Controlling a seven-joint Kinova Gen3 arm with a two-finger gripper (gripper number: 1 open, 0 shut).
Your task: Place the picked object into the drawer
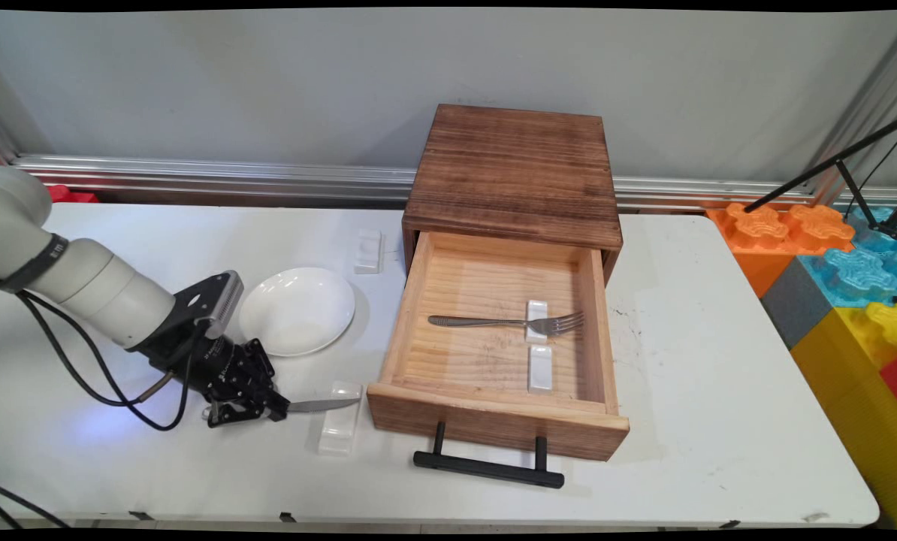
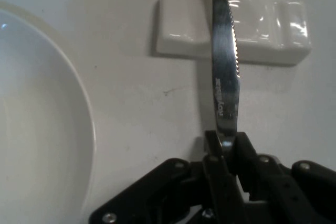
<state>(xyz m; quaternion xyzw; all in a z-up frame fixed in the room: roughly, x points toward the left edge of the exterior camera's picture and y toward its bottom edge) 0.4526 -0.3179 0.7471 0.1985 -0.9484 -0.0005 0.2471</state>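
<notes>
Holding a serrated knife (image 2: pixel 224 77) in my jaws, clamped on its handle end, blade lying across a white cutlery rest (image 1: pixel 340 427) on the worktop (image 1: pixel 719 421), white bowl (image 1: pixel 297 310) just beside, open wooden drawer (image 1: pixel 493 421) near.

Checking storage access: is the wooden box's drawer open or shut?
Open: the light wooden drawer is pulled out of the dark wooden box, showing a metal fork inside.

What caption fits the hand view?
Gripper shut on a serrated knife, blade over a white rest, plate alongside.
</notes>
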